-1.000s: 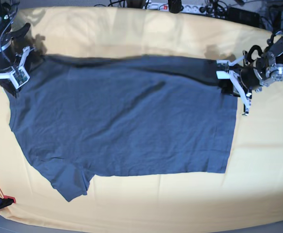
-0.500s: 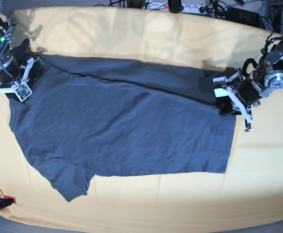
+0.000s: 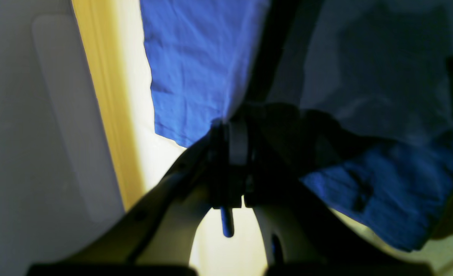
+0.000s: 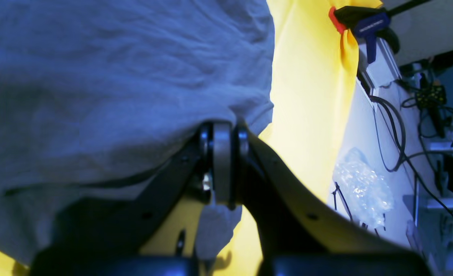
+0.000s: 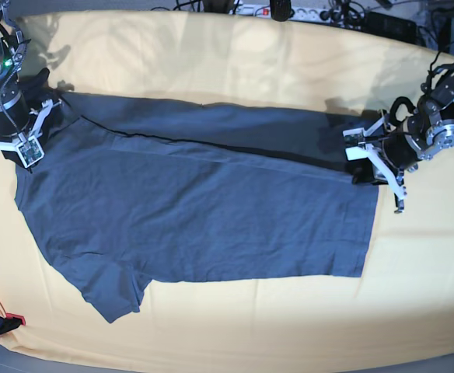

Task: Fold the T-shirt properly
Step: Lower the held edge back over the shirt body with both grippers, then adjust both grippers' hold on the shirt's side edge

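The dark slate-blue T-shirt point(image 5: 204, 217) lies spread on the yellow tablecloth point(image 5: 211, 54), one sleeve pointing to the front left. A far strip of it is held up between the grippers, with a slanting crease across it. My right gripper point(image 5: 31, 132) is at the shirt's far left corner, shut on the cloth; the right wrist view shows its jaws point(image 4: 220, 138) pinching the T-shirt point(image 4: 115, 76). My left gripper point(image 5: 357, 163) is at the far right corner, shut on the hem. In the left wrist view the T-shirt point(image 3: 196, 69) hangs from the left gripper point(image 3: 232, 126).
A red and blue clamp point(image 4: 360, 21) holds the tablecloth at the table's edge, and another clamp point(image 5: 9, 318) sits at the front left corner. A power strip and cables point(image 5: 289, 12) run behind the table. A clear plastic bag point(image 4: 360, 184) lies beside the table.
Both grippers have come a little toward the front with the far edge. The lifted far strip is still held up between the grippers, with a slanting crease across it.
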Robot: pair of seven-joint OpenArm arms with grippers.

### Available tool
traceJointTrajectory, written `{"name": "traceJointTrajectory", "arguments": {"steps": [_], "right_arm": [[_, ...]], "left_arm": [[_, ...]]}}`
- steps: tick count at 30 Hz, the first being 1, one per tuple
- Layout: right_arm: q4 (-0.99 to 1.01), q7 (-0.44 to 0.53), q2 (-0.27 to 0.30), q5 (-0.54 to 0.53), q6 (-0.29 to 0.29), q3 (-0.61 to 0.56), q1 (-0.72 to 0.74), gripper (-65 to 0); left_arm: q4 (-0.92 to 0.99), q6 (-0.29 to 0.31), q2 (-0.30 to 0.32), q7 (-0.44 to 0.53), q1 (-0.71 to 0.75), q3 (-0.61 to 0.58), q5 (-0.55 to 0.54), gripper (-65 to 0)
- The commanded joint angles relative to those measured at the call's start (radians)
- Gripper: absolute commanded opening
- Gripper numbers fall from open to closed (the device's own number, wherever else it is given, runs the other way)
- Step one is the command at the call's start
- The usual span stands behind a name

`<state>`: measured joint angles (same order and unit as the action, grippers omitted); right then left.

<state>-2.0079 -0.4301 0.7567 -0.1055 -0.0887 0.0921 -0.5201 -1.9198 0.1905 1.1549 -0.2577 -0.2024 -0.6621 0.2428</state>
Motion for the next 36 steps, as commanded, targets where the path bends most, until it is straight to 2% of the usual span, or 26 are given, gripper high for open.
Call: {"name": "traceJointTrajectory", "arguments": {"steps": [1, 2, 4, 5, 7, 8, 9, 10, 11, 12, 13, 15, 18, 21, 22, 23, 24, 25, 26, 27, 28, 29, 30, 32, 36], "right_arm": [[-0.012, 0.018, 0.019, 0.004, 0.012, 0.01, 0.005, -60.0], [-0.012, 0.021, 0.019, -0.003, 0.002, 0.01, 0.005, -51.6], [-0.012, 0.028, 0.019, 0.001, -0.022, 0.01, 0.007, -35.1], [-0.012, 0.024, 0.019, 0.01, -0.025, 0.01, 0.019, -29.9], [-0.013, -0.002, 0.019, 0.032, 0.047, 0.011, 0.063, -28.4], [-0.013, -0.023, 0.02, 0.031, 0.103, 0.011, 0.088, -28.4], [-0.013, -0.05, 0.019, 0.031, 0.128, 0.011, 0.11, -28.5], [-0.013, -0.081, 0.02, 0.021, 0.117, 0.01, 0.126, -29.1], [-0.013, -0.115, 0.02, -0.007, 0.064, 0.011, 0.138, -29.3], [-0.013, -0.15, 0.02, -0.051, -0.012, 0.01, 0.146, -29.3], [-0.013, -0.185, 0.02, -0.108, -0.095, 0.011, 0.149, -29.3], [-0.013, -0.233, 0.02, -0.211, -0.225, 0.011, 0.146, -29.2], [-0.013, -0.266, 0.02, -0.282, -0.326, 0.011, 0.146, -29.2], [-0.013, -0.294, 0.02, -0.339, -0.42, 0.011, 0.146, -29.2], [-0.013, -0.311, 0.019, -0.367, -0.452, 0.01, 0.145, -29.3], [-0.013, -0.327, 0.019, -0.383, -0.454, 0.01, 0.143, -32.1], [-0.013, -0.331, 0.02, -0.389, -0.439, 0.01, 0.137, -38.5], [-0.012, -0.33, 0.019, -0.388, -0.411, 0.01, 0.131, -48.1], [-0.012, -0.327, 0.019, -0.389, -0.388, 0.01, 0.129, -59.4], [-0.012, -0.325, 0.019, -0.389, -0.376, 0.01, 0.129, -65.0], [-0.012, -0.323, 0.019, -0.389, -0.373, 0.01, 0.13, -65.0], [-0.012, -0.323, 0.019, -0.39, -0.388, 0.011, 0.129, -65.0], [-0.012, -0.327, 0.019, -0.398, -0.432, 0.011, 0.125, -65.0], [-0.013, -0.335, 0.02, -0.409, -0.509, 0.011, 0.097, -63.7], [-0.013, -0.372, 0.02, -0.418, -0.561, 0.011, 0.033, -57.2]], "left_arm": [[0.001, -0.02, 0.023, 0.003, -0.017, 0.009, 0.003, -65.0], [0.009, -0.02, 0.023, 0.004, -0.017, 0.009, 0.003, -64.4], [0.025, -0.021, 0.023, 0.014, -0.018, 0.009, 0.004, -49.7], [0.032, -0.039, 0.023, 0.013, -0.022, 0.009, 0.008, -41.6], [0.045, -0.126, 0.023, 0.012, -0.035, 0.009, 0.006, -30.1], [0.049, -0.185, 0.023, 0.008, -0.041, 0.009, -0.002, -28.0], [0.049, -0.237, 0.023, -0.001, -0.042, 0.009, -0.024, -27.7], [0.048, -0.272, 0.023, -0.01, -0.042, 0.009, -0.052, -27.7], [0.046, -0.272, 0.023, -0.016, -0.039, 0.009, -0.092, -27.7], [0.043, -0.256, 0.023, -0.035, -0.037, 0.009, -0.134, -27.8], [0.039, -0.209, 0.023, -0.058, -0.036, 0.009, -0.17, -28.0], [0.03, -0.083, 0.023, -0.08, -0.037, 0.009, -0.201, -28.0], [0.021, 0.05, 0.023, -0.079, -0.037, 0.009, -0.237, -28.0], [0.015, 0.221, 0.023, -0.075, -0.036, 0.009, -0.246, -28.0], [0.015, 0.243, 0.023, -0.074, -0.036, 0.009, -0.267, -28.0], [0.015, 0.241, 0.023, -0.072, -0.037, 0.009, -0.289, -28.4], [0.015, 0.213, 0.023, -0.073, -0.036, 0.009, -0.314, -31.1], [0.016, 0.161, 0.02, -0.073, -0.037, 0.009, -0.332, -37.2], [0.016, 0.099, 0.016, -0.075, -0.037, 0.009, -0.343, -46.7], [0.016, 0.042, 0.007, -0.087, -0.038, 0.009, -0.35, -59.1], [0.016, 0.018, -0.001, -0.089, -0.04, 0.009, -0.357, -65.0], [0.015, 0.025, -0.006, -0.09, -0.039, 0.009, -0.357, -65.0], [0.011, 0.072, -0.006, -0.09, -0.036, 0.009, -0.361, -65.0], [0.001, 0.213, -0.002, -0.097, -0.032, 0.009, -0.36, -65.0], [-0.014, 0.381, 0.031, -0.118, -0.025, 0.009, -0.359, -65.0]]}}
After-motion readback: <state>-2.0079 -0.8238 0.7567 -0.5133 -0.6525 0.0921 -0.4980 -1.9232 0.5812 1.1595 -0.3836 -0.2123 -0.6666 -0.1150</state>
